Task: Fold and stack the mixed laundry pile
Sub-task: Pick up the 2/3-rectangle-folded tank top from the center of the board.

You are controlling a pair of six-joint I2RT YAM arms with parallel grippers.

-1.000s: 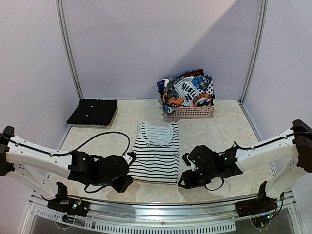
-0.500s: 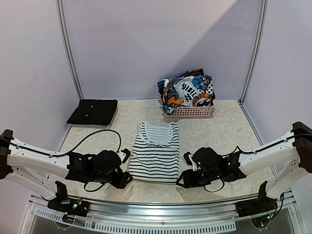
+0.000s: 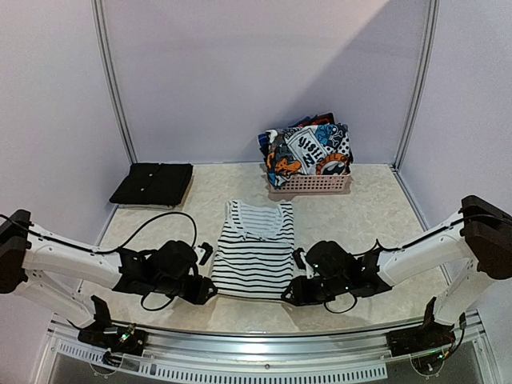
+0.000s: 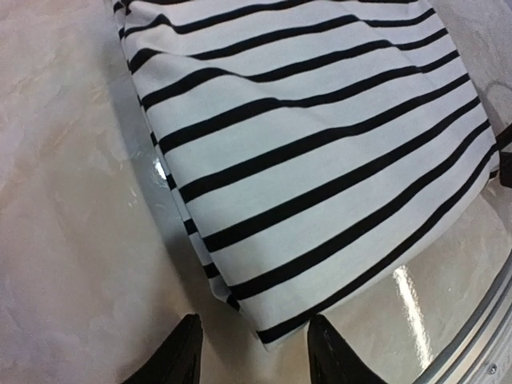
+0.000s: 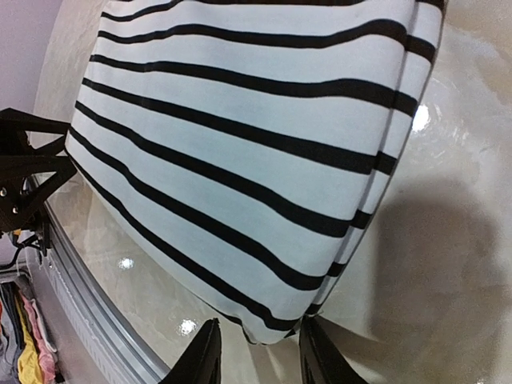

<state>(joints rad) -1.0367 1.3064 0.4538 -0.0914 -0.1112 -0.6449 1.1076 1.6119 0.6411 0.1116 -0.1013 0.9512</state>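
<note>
A white top with thin black stripes (image 3: 256, 252) lies flat in the middle of the table, neck away from me. My left gripper (image 3: 210, 290) is open at its near left corner; in the left wrist view (image 4: 254, 356) that corner (image 4: 264, 332) lies between the fingertips. My right gripper (image 3: 290, 296) is open at the near right corner; in the right wrist view (image 5: 258, 352) that corner (image 5: 276, 324) lies between the fingertips. The graphic-print garment (image 3: 308, 150) with bits of blue and red fills the pink basket (image 3: 310, 184). A folded black garment (image 3: 152, 184) lies at the back left.
The table's metal front rail (image 3: 256, 340) runs just below both grippers. Frame posts (image 3: 112, 80) and lilac walls close the back and sides. A black cable (image 3: 172, 224) loops from the left arm over the table.
The right gripper has moved inward and the left one down toward the striped top's near edge; they now sit at its two near corners.
</note>
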